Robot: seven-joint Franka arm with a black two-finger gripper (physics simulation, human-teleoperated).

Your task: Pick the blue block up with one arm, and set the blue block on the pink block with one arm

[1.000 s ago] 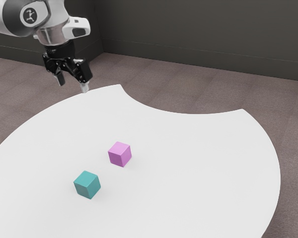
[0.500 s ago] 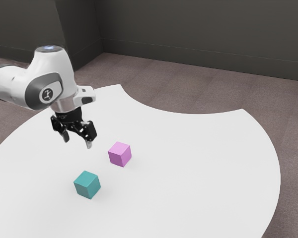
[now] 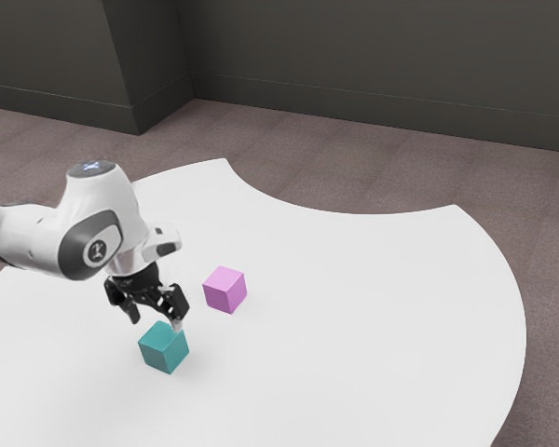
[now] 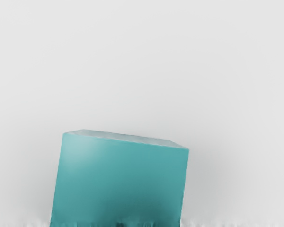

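The blue block [image 3: 163,346], a teal cube, rests on the white table [image 3: 354,307] toward the front. My black gripper [image 3: 155,319] hangs open just above its top, fingers spread and not touching its sides. In the wrist view the blue block [image 4: 119,182] lies close under my hand. The pink block [image 3: 224,288] stands on the table a short way behind and to the exterior view's right of the blue one, apart from it.
The round table has a curved cut-out at its far edge [image 3: 289,200]. Brown floor and a dark wall lie beyond. My arm [image 3: 70,237] reaches in from the exterior view's left, low over the table.
My arm has swung down and forward from high over the table's far left edge to just above the blue block. The gripper stayed open. Both blocks kept their places.
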